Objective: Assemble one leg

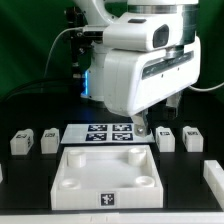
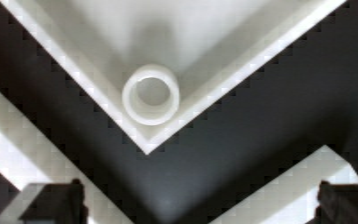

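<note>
White plastic panel corner (image 1: 165,138) lies just beside the spread, empty tool (image 2: 197,206); best centre squarely over it before closing.

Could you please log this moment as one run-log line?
tool open, empty | wrist view: panel corner socket | legs loose on table, none held

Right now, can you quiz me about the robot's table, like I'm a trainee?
1. True or false: the gripper is holding a leg.
2. What does the wrist view look down on? A: a round corner socket of the panel. B: a leg. C: a row of tags.
3. In the exterior view, which flat tagged thing lies just behind the panel?
Key: 1 false, its fingers are apart and hold nothing. 2 A. 3 the marker board.
</note>
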Tool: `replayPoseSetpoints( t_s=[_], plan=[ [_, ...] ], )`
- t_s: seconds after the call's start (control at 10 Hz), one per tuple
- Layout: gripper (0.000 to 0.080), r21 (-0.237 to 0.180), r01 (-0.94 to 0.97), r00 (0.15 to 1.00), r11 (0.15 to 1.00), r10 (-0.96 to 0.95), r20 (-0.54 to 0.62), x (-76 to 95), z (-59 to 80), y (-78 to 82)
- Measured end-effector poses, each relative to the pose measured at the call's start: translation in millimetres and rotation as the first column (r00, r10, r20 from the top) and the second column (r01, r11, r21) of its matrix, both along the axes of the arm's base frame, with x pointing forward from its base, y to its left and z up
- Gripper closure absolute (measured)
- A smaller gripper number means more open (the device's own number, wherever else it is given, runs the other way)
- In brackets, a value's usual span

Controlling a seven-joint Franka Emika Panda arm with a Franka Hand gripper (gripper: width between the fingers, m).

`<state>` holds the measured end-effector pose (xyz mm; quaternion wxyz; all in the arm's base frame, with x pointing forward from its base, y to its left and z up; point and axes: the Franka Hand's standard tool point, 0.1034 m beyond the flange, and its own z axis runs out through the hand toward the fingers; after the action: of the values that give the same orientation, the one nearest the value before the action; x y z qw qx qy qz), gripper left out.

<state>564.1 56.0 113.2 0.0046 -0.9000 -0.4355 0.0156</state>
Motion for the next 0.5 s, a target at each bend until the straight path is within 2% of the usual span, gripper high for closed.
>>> replayPoseSetpoints(
  t_s=[0.5],
  plan=[
    [0.0150,0.000,-0.013,1.000,1.000,0.013,0.000,0.0,-0.1,-0.1]
  ],
)
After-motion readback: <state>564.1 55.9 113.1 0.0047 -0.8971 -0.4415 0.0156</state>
